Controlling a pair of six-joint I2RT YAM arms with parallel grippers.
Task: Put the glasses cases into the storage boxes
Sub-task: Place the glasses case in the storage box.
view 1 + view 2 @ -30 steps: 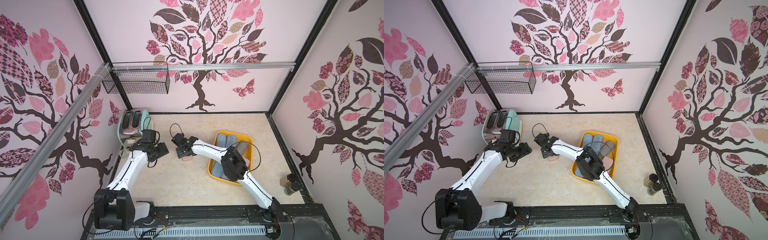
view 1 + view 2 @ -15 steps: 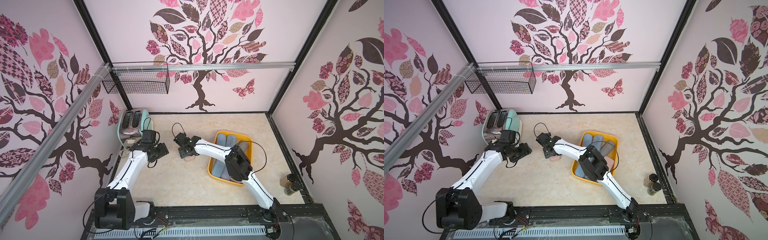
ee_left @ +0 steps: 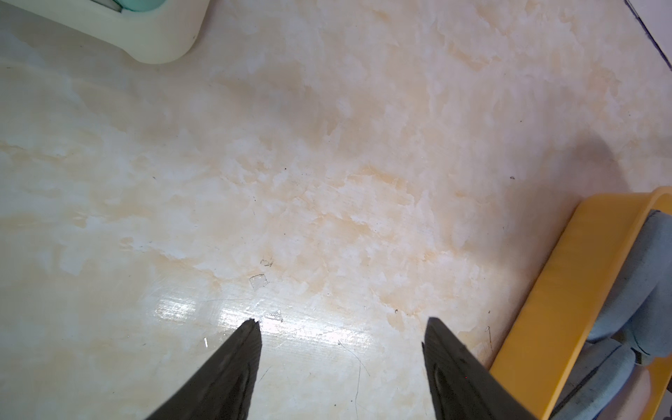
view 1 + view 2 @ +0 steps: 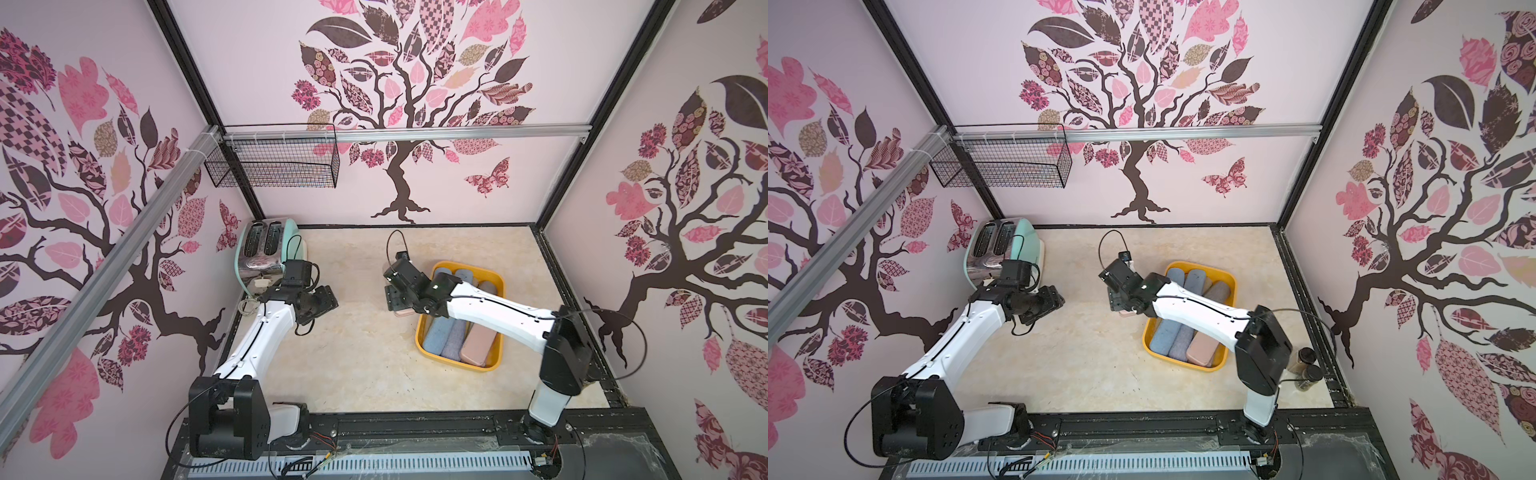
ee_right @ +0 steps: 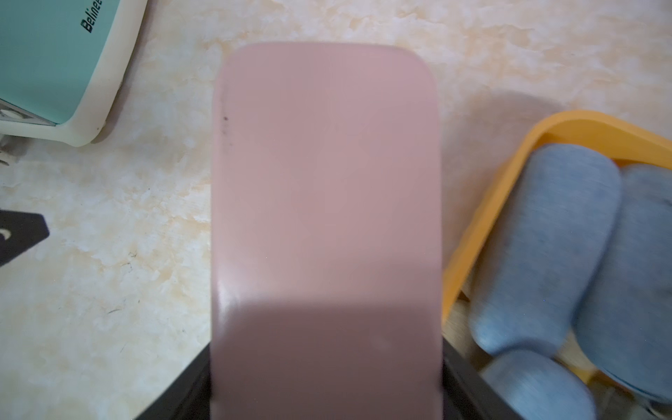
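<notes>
My right gripper (image 5: 327,385) is shut on a smooth pink glasses case (image 5: 327,200), one finger on each long side. In both top views it holds the case (image 4: 401,312) just left of the storage box, a yellow-orange tub (image 4: 469,266). The tub (image 5: 509,174) holds several glasses cases: blue (image 4: 436,336), grey (image 4: 455,340), pink (image 4: 478,345) and more at its far end. My left gripper (image 3: 342,322) is open with nothing between its fingers. It hovers over bare table near the toaster (image 4: 322,301).
A mint toaster (image 4: 266,249) stands at the back left corner with its cord beside it. A black wire basket (image 4: 274,162) hangs on the back wall rail. Two dark-lidded jars (image 4: 1304,365) stand by the right wall, behind my right arm's elbow.
My right gripper has carried the pink case to the right, closer to the tub. The left arm has stayed where it was.
</notes>
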